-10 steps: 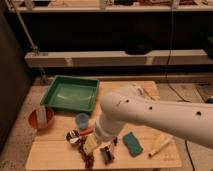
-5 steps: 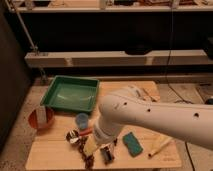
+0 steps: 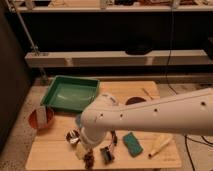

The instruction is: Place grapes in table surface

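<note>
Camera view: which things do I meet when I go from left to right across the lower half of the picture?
Orange-red bowl → small dark-and-white object → grapes, with the gripper just above them → black clip-like tool → green sponge → pale yellow long object.

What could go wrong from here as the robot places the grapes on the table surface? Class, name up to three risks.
1. The grapes appear just below the gripper, near the front edge of the table surface; bumped there, they might roll off.
2. The black clip-like tool and green sponge lie close by, so the arm could nudge them.
3. The arm covers part of the tabletop, so the landing spot is hard to judge.
</note>
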